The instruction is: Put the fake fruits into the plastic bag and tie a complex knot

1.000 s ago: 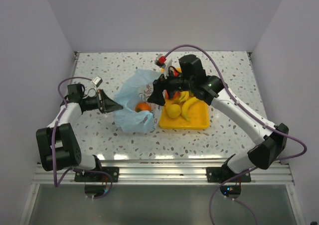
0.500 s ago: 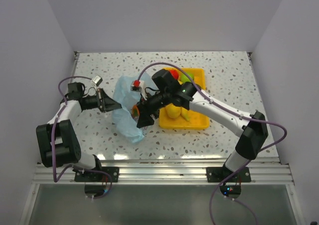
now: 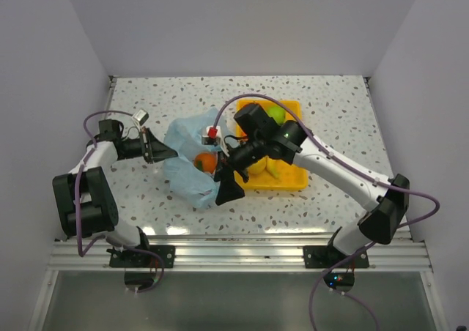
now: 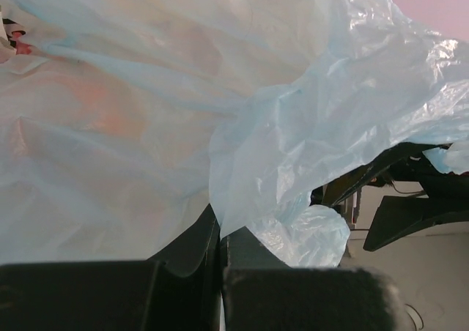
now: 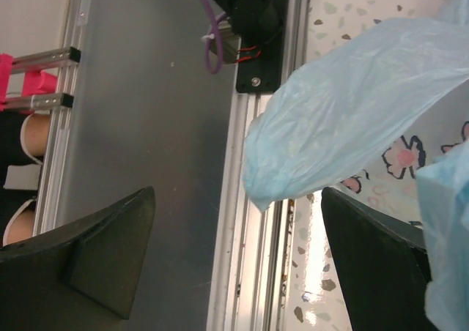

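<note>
The light-blue plastic bag [image 3: 185,171] lies crumpled left of the yellow tray, with an orange [image 3: 205,161] inside its open mouth. My left gripper [image 3: 160,150] is shut on the bag's left edge; in the left wrist view the film [image 4: 146,111] fills the frame and is pinched between the closed jaws of that gripper [image 4: 218,236]. My right gripper [image 3: 227,186] is open and empty, just above the bag's front right corner. In the right wrist view its fingers [image 5: 102,247] stand wide apart below a fold of the bag [image 5: 352,104]. A green lime [image 3: 275,113], a lemon [image 3: 256,167] and a banana [image 3: 273,168] lie on the tray.
The yellow tray [image 3: 289,179] sits at the table's middle right, partly under my right arm. The table's front aluminium rail [image 5: 249,221] lies nearer the front than my right gripper. White walls close in the table on three sides.
My right gripper, already over the bag's right side, moved toward the front edge. The bag's mouth shifted slightly. My left gripper kept its hold.
</note>
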### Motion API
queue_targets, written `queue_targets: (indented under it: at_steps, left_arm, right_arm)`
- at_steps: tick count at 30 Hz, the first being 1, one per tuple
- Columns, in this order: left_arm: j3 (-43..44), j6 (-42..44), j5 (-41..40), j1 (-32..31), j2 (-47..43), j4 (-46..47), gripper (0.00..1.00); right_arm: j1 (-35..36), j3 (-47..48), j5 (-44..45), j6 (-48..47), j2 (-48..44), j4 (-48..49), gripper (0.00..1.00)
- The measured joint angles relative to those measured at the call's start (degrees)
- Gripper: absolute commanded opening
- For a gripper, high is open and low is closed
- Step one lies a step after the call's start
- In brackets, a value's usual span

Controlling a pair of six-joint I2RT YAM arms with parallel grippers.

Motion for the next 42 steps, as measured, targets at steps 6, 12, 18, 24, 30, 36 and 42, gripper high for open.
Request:
queue_targets:
  at_steps: [6, 12, 18, 24, 30, 36, 42]
  left_arm:
    - [0.13, 1.18, 0.0, 0.35, 0.0, -1.25, 0.0]
    - [0.13, 1.31, 0.0, 0.55, 0.0, -1.62, 0.0]
    - [0.13, 1.38, 0.0, 0.55, -0.02, -1.55, 0.0]
    - [0.13, 1.51, 0.0, 0.55, -0.02, -1.64, 0.0]
    - [2.82, 5.92, -0.02, 0.59, 1.22, -6.51, 0.0]
    - [6.4, 12.52, -0.02, 0.68, 3.89, -12.72, 0.0]
    - [6.6, 17.16, -0.02, 0.94, 4.31, -16.9, 0.0]
  right_arm:
    - [0.02, -3.17, -4.92, -3.52, -3.78, -4.39, 0.98]
    - [0.04, -3.28, -7.72, -11.96, -2.91, -14.84, 0.99]
    - [0.02, -2.75, -6.47, -11.78, 5.25, -15.13, 0.99]
    - [0.02, -2.21, -4.0, -8.87, 6.69, -10.23, 0.99]
    - [-0.07, -9.22, 0.59, -6.95, -2.64, -4.98, 0.87]
    - [-4.17, -10.4, 0.26, -10.71, -10.51, -10.27, 0.89]
    - [-18.86, -27.87, 5.51, 9.27, -16.48, 6.73, 0.94]
